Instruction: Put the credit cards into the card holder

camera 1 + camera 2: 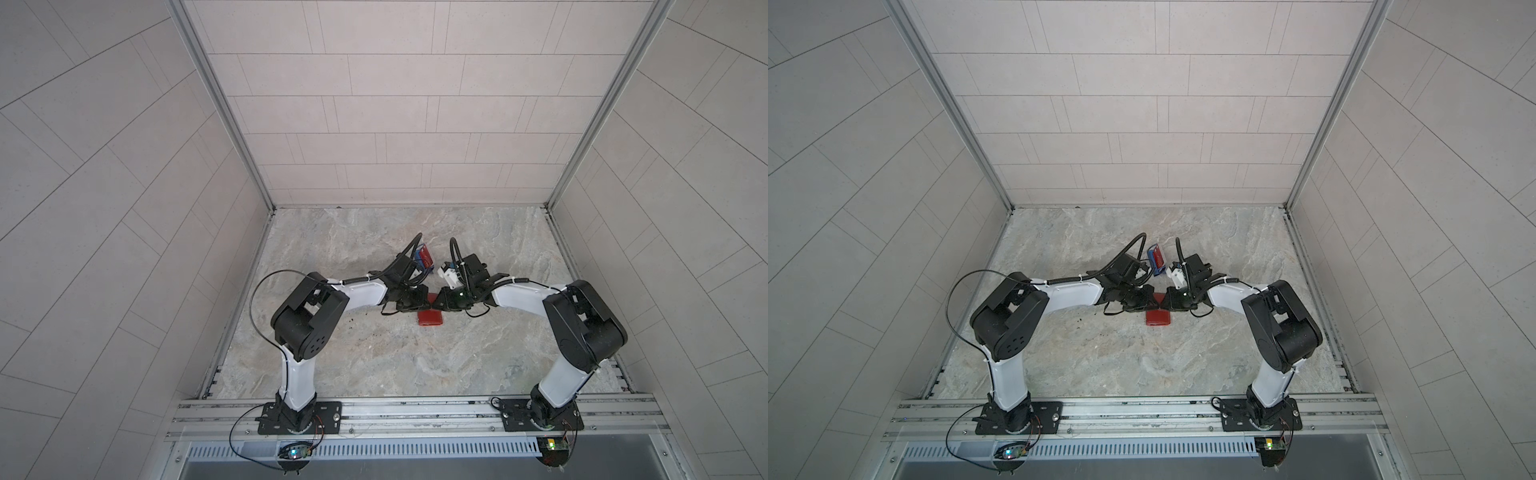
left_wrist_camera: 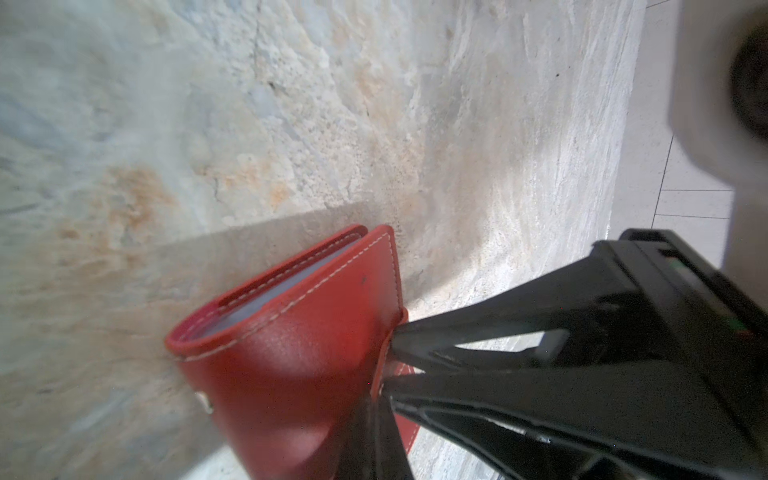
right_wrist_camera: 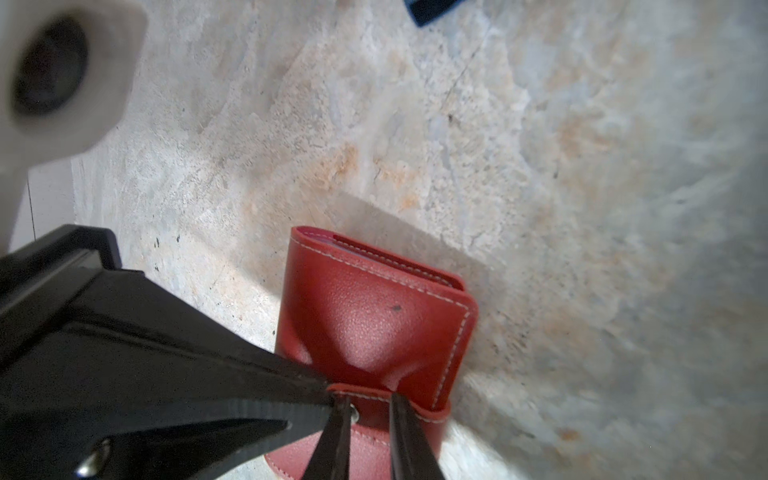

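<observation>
The red card holder sits folded at mid-table, lifted at its far edge where both grippers meet. In the left wrist view it shows white stitching and pale sleeves inside. My left gripper is shut on the holder's edge by the snap tab. My right gripper stands open, its fingers on either side of the tab with a gap. A red credit card stands in a small blue stand behind the arms. No other cards show.
The blue stand stands just behind the wrists, and its dark corner shows in the right wrist view. Tiled walls close in the marble table on three sides. A metal rail carries both arm bases at the front.
</observation>
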Robot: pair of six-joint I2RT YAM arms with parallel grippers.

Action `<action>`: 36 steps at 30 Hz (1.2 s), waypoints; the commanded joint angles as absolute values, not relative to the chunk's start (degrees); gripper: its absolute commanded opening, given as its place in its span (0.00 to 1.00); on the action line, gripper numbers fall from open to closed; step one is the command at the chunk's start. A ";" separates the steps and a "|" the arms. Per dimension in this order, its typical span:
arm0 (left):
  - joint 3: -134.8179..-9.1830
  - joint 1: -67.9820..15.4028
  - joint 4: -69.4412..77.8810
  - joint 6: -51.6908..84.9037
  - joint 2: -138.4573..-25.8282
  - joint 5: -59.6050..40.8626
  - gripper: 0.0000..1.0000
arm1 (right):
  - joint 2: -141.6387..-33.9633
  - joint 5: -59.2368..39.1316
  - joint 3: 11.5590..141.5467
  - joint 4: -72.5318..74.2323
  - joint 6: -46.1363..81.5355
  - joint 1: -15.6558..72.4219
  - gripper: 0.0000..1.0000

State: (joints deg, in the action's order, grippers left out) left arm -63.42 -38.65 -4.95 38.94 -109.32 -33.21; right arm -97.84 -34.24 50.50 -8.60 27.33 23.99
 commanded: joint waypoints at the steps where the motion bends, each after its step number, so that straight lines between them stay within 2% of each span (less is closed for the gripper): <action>1: -65.05 -38.58 -5.68 37.61 -110.22 -32.51 0.00 | -98.96 -30.22 49.88 -14.59 26.46 23.77 0.20; 8: -65.41 -38.58 -5.89 37.22 -110.58 -32.13 0.00 | -99.05 -30.06 50.20 -14.68 26.46 23.77 0.22; 14: -66.09 -38.58 -5.91 36.89 -111.05 -32.45 0.00 | -98.47 -29.72 50.40 -15.11 26.46 23.82 0.31; 26: -66.03 -38.57 -5.02 36.07 -110.43 -32.99 0.00 | -97.91 -29.88 51.06 -15.64 26.37 23.78 0.26; 36: -66.23 -38.58 -3.90 35.79 -110.58 -34.25 0.00 | -96.82 -29.56 51.33 -15.82 26.28 23.82 0.33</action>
